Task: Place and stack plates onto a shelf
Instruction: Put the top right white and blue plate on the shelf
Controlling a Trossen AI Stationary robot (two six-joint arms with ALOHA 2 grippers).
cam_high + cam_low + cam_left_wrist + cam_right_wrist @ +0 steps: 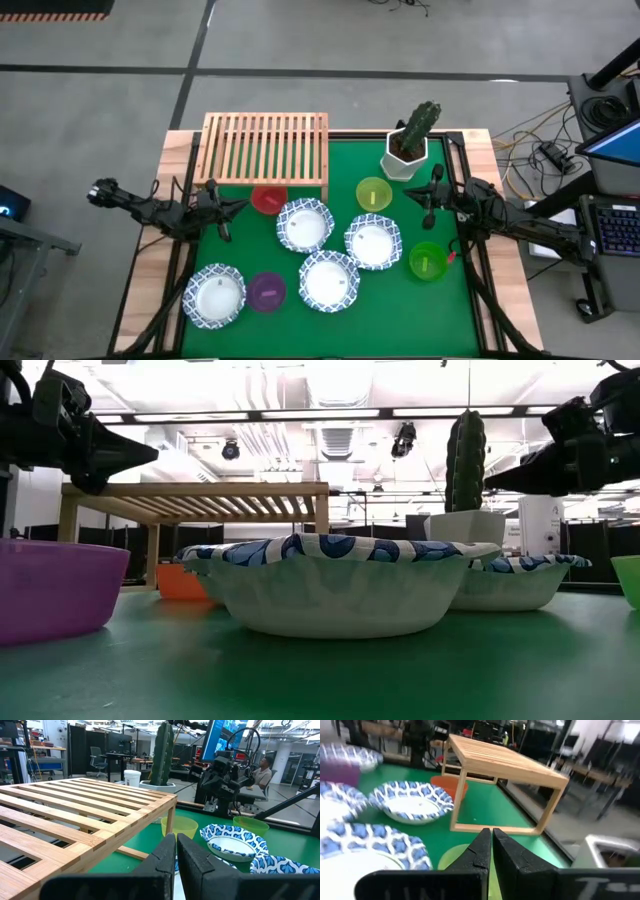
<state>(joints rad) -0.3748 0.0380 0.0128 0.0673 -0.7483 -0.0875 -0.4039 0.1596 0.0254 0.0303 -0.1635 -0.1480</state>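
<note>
From above I see my left gripper [226, 208] hanging at the shelf's [265, 146] front left corner, fingers pressed together and holding nothing. The red dish [268, 199] lies just beyond its tips, under the shelf's front edge. Farther out from it lie four blue-rimmed plates: one [304, 224] near the tips, one [373, 242] and one [329, 280] further toward the other arm, and one [215, 295] back toward the table's near edge, with the purple dish [266, 291] beside that last plate. My right gripper [427, 203] hangs by the cactus pot [406, 155], fingers together, empty; the yellow-green dish [374, 194] sits just ahead of it and the green dish [427, 261] to its near side. The shelf top carries no plate.

At table height, the left gripper [140, 456] floats above the shelf's [200, 500] top level, the right gripper [505, 480] at similar height beside the cactus [466, 460]. A plate [335, 585] fills the foreground.

From the left wrist, the fingers [197, 862] show only a thin slit between them, nothing in it; the shelf [85, 815] lies alongside, the yellow-green dish [179, 826] and a plate [232, 845] ahead.

From the right wrist, the fingers [476, 852] are nearly touching, empty, the yellow-green dish [452, 857] under them and the shelf [505, 762] ahead
</note>
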